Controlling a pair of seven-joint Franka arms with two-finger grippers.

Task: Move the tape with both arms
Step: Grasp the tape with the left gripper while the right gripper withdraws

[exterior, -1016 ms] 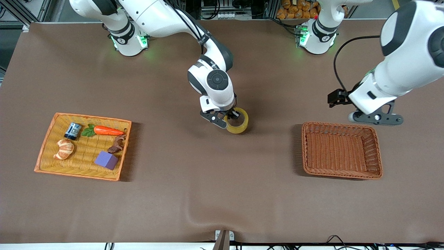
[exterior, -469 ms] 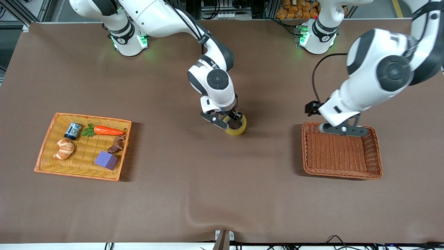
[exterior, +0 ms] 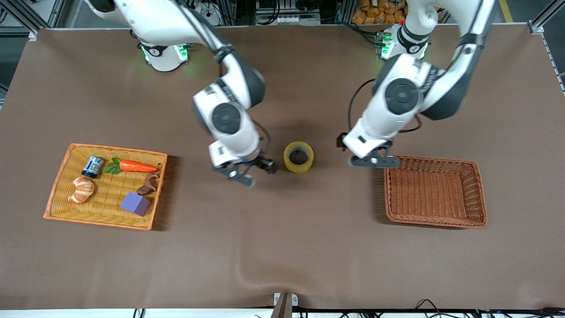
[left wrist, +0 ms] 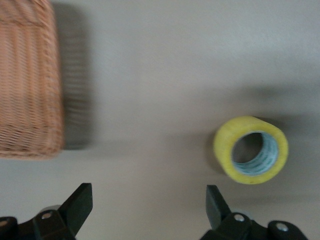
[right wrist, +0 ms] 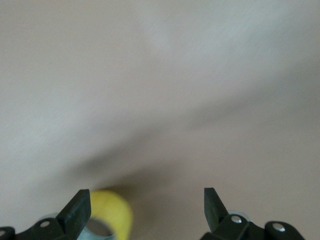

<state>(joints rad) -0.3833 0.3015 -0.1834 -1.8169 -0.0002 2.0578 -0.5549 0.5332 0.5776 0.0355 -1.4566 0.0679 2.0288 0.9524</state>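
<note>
On the brown table (exterior: 282, 247) in the front view, the tape (exterior: 299, 157) lies flat, ring hole up, about midway between the two baskets, nothing touching it. Right gripper (exterior: 247, 172) sits just beside the tape toward the right arm's end, fingers spread wide, holding nothing. Left gripper (exterior: 374, 160) is well above the table between the tape and the empty brown wicker basket (exterior: 435, 191), close to the basket's rim, fingers wide apart, empty. Flat orange wicker tray (exterior: 106, 185) near the right arm's end carries a croissant (exterior: 81, 189), a small blue can (exterior: 92, 166), a toy carrot (exterior: 134, 166), a purple cube (exterior: 135, 203) and a dark brown piece (exterior: 148, 184) I can't identify.

Left wrist view: left gripper (left wrist: 150, 210) with both fingertips (left wrist: 79, 206) well apart, bare table between them. Tape (left wrist: 251, 150) lies free on the table, grey-white core showing. Basket corner (left wrist: 30, 85) at the frame edge.

Right wrist view: right gripper (right wrist: 145, 210) fingers (right wrist: 212, 205) spread, gap empty. Tape (right wrist: 110, 216) is partly visible close by one finger, contact can't be judged.
</note>
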